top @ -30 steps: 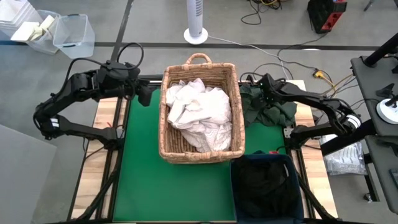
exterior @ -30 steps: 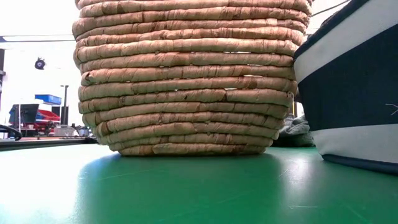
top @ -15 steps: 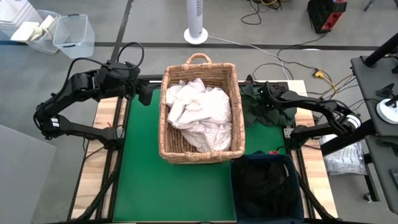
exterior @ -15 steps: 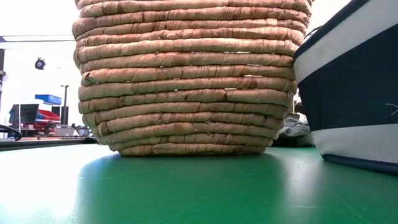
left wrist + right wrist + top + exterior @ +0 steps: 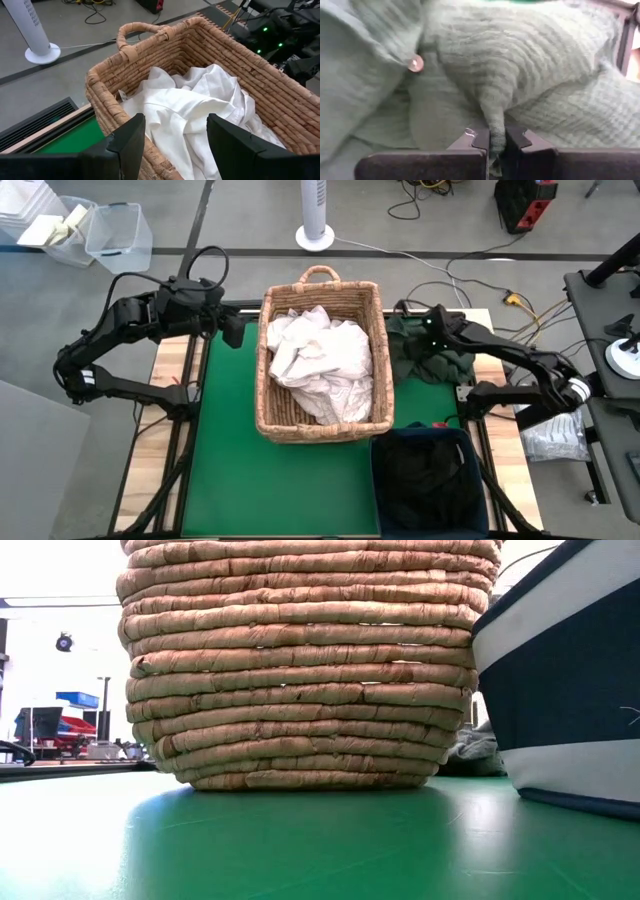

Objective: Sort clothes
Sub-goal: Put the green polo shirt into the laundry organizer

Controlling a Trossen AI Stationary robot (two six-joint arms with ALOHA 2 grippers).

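Observation:
A dark green garment with a small button lies bunched on the table's far right, beside the tan wicker basket. My right gripper is down on it and shut on its cloth. White clothes fill the basket. My left gripper hovers open at the basket's far left corner, over its rim, touching nothing. Dark clothes lie in the dark blue bin at the near right. My right gripper pinches a raised fold of the green garment between its two fingers, near the garment's far left part. The fingers slant down from the table's right. The cloth rises in a narrow ridge into the fingers; the rest of the garment lies on the table.
The basket stands in the middle of the green mat, with the blue bin close at its near right corner. A strip of the green garment shows between them. Free mat lies left of the basket.
My right gripper has dipped onto the dark green garment and shut on a fold of it. The garment's far left part has bunched up a little; the rest has stayed where it was.

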